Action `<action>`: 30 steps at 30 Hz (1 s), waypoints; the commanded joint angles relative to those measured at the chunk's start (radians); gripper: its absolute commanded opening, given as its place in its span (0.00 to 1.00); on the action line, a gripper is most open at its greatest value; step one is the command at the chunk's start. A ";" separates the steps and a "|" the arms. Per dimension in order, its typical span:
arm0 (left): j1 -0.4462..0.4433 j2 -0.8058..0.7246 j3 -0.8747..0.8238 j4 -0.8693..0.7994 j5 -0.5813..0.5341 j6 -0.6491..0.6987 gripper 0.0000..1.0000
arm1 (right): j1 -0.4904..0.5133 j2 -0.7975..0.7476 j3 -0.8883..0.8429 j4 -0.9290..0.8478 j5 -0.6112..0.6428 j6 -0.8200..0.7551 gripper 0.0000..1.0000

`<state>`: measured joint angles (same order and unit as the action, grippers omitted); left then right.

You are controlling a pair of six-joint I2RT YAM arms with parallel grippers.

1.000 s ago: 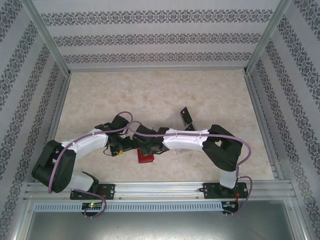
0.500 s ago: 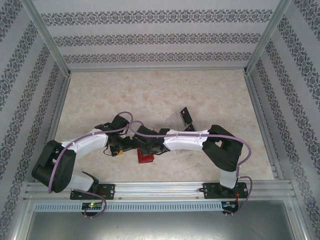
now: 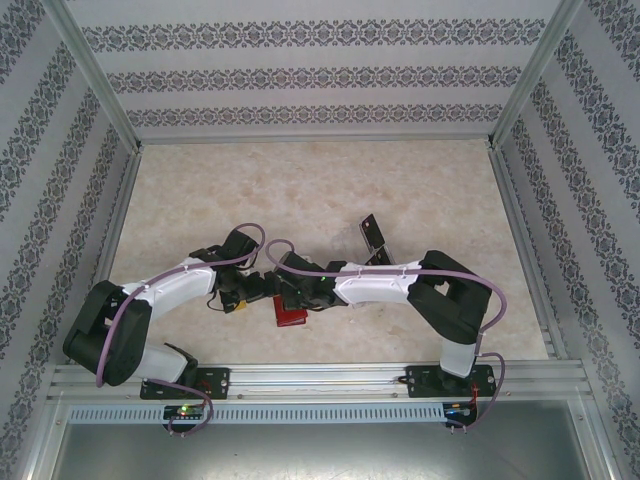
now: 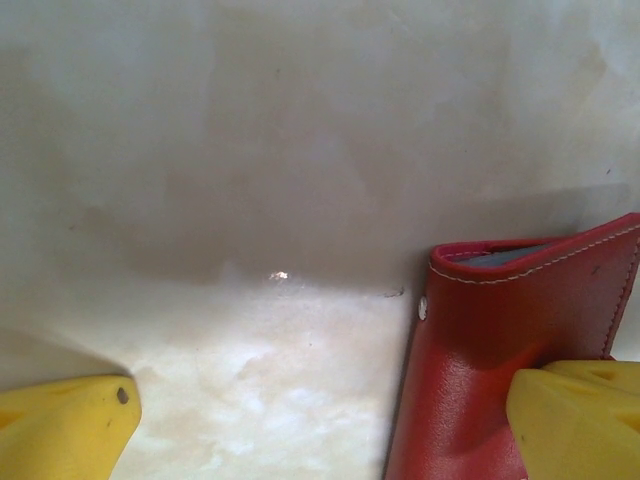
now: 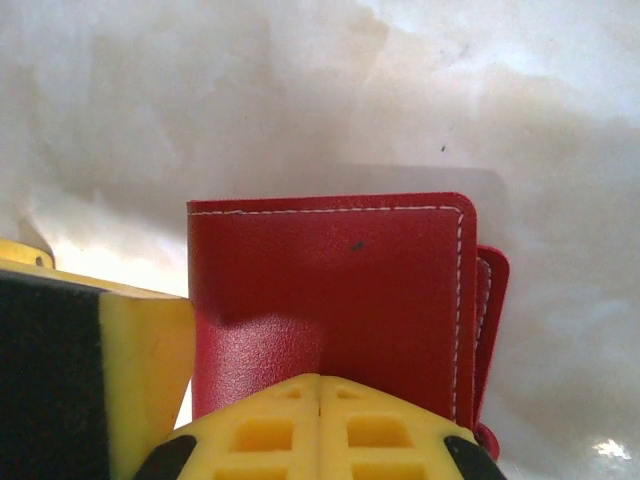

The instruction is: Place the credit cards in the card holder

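Card holder (image 5: pixel 330 290) is laid flat on the marble-look bench (image 3: pixel 300 190), near the front edge, approx in the middle btw both arms. Right claw (image 5: pixel 320 400) is seen w/ tips pressed together, parked right over the red cover. Left claw (image 4: pixel 320 430) is spread wide: one yellow finger (image 4: pixel 575 420) is set over the holder's side (contact can't be told tbh), the other over bare bench. Grey lining is glimpsed at the holder's edge. A dark credit card (image 3: pixel 373 232) is spotted further back, well apart from the holder.
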<state>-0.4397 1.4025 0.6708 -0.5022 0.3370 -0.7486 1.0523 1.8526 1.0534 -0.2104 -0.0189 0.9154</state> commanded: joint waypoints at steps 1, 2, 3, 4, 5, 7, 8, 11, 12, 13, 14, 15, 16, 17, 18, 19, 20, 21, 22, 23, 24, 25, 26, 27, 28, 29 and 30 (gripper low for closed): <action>-0.023 0.055 -0.062 -0.010 -0.019 0.023 0.98 | -0.026 0.173 -0.115 -0.118 0.047 0.002 0.00; -0.023 0.055 -0.060 -0.010 -0.019 0.022 0.98 | -0.026 0.174 -0.107 -0.127 0.051 -0.002 0.00; -0.023 0.055 -0.061 -0.012 -0.019 0.022 0.98 | -0.028 0.172 -0.102 -0.131 0.053 -0.002 0.00; -0.024 0.054 -0.060 -0.012 -0.019 0.023 0.98 | -0.029 0.172 -0.099 -0.132 0.056 0.000 0.00; -0.024 0.054 -0.063 -0.012 -0.020 0.023 0.98 | -0.031 0.172 -0.098 -0.132 0.056 0.002 0.00; -0.025 0.054 -0.063 -0.011 -0.018 0.023 0.98 | -0.032 0.173 -0.092 -0.143 0.061 0.003 0.00; -0.026 0.053 -0.061 -0.012 -0.019 0.022 0.98 | -0.032 0.170 -0.093 -0.147 0.065 0.006 0.00; -0.028 0.053 -0.061 -0.013 -0.019 0.023 0.98 | -0.040 0.152 -0.099 -0.164 0.082 0.014 0.00; -0.029 0.052 -0.061 -0.013 -0.019 0.023 0.98 | -0.040 0.154 -0.102 -0.166 0.090 0.013 0.00; -0.029 0.053 -0.061 -0.013 -0.018 0.023 0.98 | -0.041 0.170 -0.100 -0.174 0.094 0.016 0.00; -0.031 0.053 -0.061 -0.011 -0.018 0.021 0.98 | -0.044 0.198 -0.092 -0.190 0.087 0.014 0.00; -0.031 0.055 -0.060 -0.013 -0.017 0.023 0.98 | -0.046 0.220 -0.086 -0.194 0.076 0.010 0.00; -0.032 0.056 -0.059 -0.013 -0.017 0.023 0.98 | -0.047 0.227 -0.087 -0.197 0.071 0.008 0.00; -0.032 0.058 -0.055 -0.015 -0.017 0.022 0.98 | -0.048 0.215 -0.091 -0.201 0.080 0.006 0.00; -0.032 0.057 -0.054 -0.019 -0.019 0.024 0.98 | -0.050 0.187 -0.098 -0.202 0.091 0.007 0.00; -0.034 0.054 -0.052 -0.022 -0.020 0.025 0.98 | -0.053 0.157 -0.103 -0.202 0.104 0.003 0.00; -0.033 0.051 -0.052 -0.022 -0.021 0.022 0.98 | -0.057 0.134 -0.103 -0.205 0.106 -0.003 0.00; -0.033 0.048 -0.052 -0.022 -0.025 0.021 0.98 | -0.061 0.115 -0.096 -0.216 0.108 -0.013 0.00; -0.034 0.044 -0.052 -0.025 -0.032 0.021 0.98 | -0.061 0.096 -0.088 -0.227 0.115 -0.023 0.00; -0.033 0.043 -0.048 -0.032 -0.041 0.020 0.98 | -0.061 0.082 -0.082 -0.231 0.118 -0.033 0.00; -0.033 0.039 -0.046 -0.040 -0.052 0.018 0.98 | -0.062 0.068 -0.075 -0.236 0.118 -0.042 0.00; -0.033 0.030 -0.043 -0.046 -0.064 0.013 0.98 | -0.061 0.059 -0.066 -0.243 0.120 -0.049 0.00; -0.033 0.020 -0.041 -0.056 -0.078 0.009 0.98 | -0.061 0.051 -0.059 -0.249 0.121 -0.054 0.00; -0.033 0.009 -0.037 -0.066 -0.097 0.005 0.98 | -0.062 0.046 -0.051 -0.255 0.125 -0.059 0.00; -0.034 -0.004 -0.033 -0.076 -0.114 0.002 0.98 | -0.062 0.044 -0.044 -0.259 0.127 -0.061 0.00; -0.034 -0.013 -0.029 -0.090 -0.129 0.002 0.98 | -0.061 0.043 -0.040 -0.260 0.128 -0.062 0.00; -0.033 -0.020 -0.021 -0.103 -0.144 0.001 0.98 | -0.062 0.047 -0.037 -0.261 0.128 -0.064 0.00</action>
<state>-0.4664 1.3808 0.6727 -0.5098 0.2970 -0.7486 1.0298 1.8275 1.0687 -0.2474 -0.0357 0.8845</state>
